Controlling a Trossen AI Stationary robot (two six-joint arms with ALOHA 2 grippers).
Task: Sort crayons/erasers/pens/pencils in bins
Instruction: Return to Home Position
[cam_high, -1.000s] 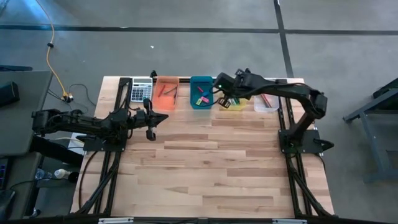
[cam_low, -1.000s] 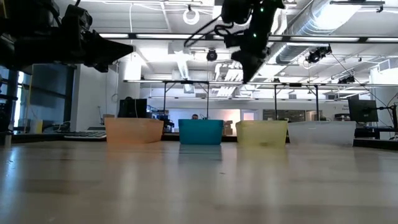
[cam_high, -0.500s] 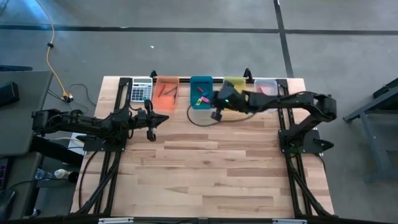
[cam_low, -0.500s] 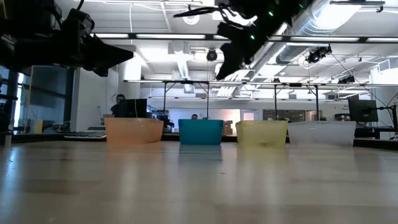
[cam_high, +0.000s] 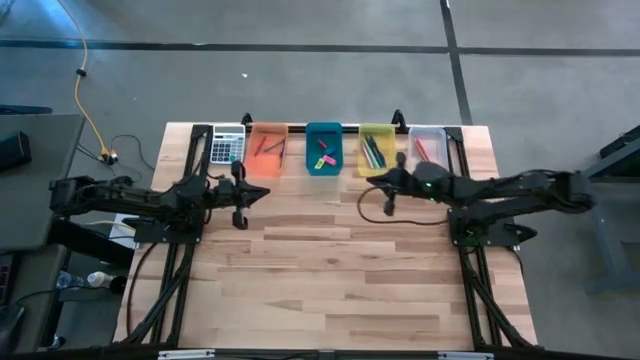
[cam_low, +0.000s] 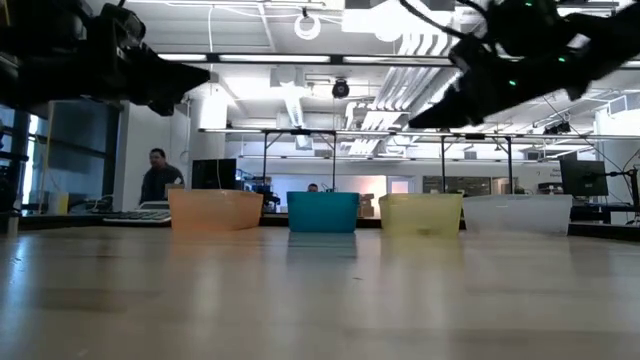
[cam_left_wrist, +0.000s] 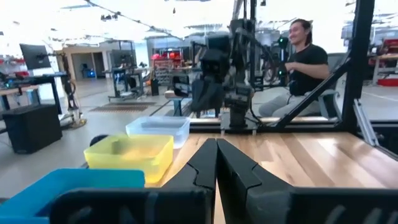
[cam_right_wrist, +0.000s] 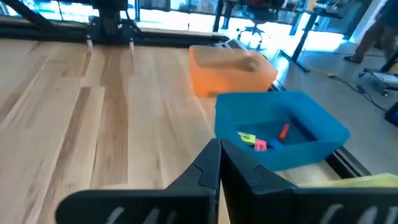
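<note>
- Bins (cam_low: 420, 213) line the table's (cam_high: 340, 270) upper edge, right of a calculator (cam_high: 228, 146). Heading home, the right arm is well above the rims and drawing back from them.
- Left end effector (cam_left_wrist: 216, 146): left of centre, below the orange bin (cam_low: 215, 210), fingers pressed together, empty.
- Orange bin: pencils (cam_high: 270, 146), orange and dark.
- Teal bin (cam_low: 322, 212): erasers (cam_high: 323, 158), pink and yellow-green, plus a small red piece (cam_right_wrist: 283, 130).
- Yellow bin (cam_left_wrist: 127, 158): pens (cam_high: 373, 152), green and blue.
- Right end effector (cam_right_wrist: 219, 148): just below the yellow bin, fingers pressed together, empty.
- Clear bin (cam_low: 515, 213): red sticks (cam_high: 425, 150), probably crayons.
</note>
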